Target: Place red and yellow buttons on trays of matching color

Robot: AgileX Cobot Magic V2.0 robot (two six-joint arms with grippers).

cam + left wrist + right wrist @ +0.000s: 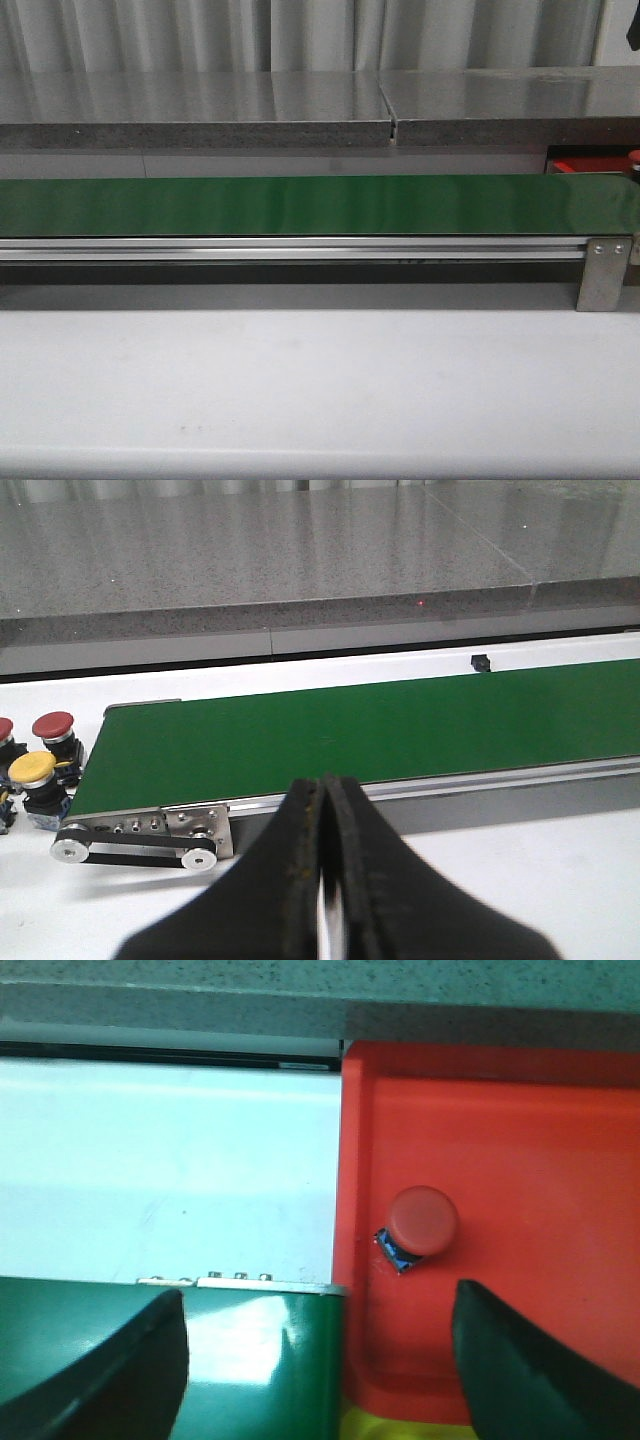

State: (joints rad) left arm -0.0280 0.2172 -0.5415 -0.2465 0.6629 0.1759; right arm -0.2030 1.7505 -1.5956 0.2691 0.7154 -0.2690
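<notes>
In the left wrist view, a red button (53, 725) and a yellow button (32, 768) stand on the white table beside the end of the green conveyor belt (380, 730). Another red button (3, 728) is cut off by the frame edge. My left gripper (325, 792) is shut with nothing in it, on the near side of the belt. In the right wrist view, my right gripper (320, 1360) hangs open and empty over the belt's end (250, 1350) and the red tray (540, 1160). One red button (423, 1218) rests in that tray. A strip of the yellow tray (400, 1426) shows beside it.
The belt (300, 205) runs across the front view on an aluminium rail (300, 248) with a bracket (604, 272) at its right end. The red tray's corner (590, 165) shows behind it. A grey stone counter (200, 105) lies beyond. Belt pulleys (135, 845) sit near the buttons.
</notes>
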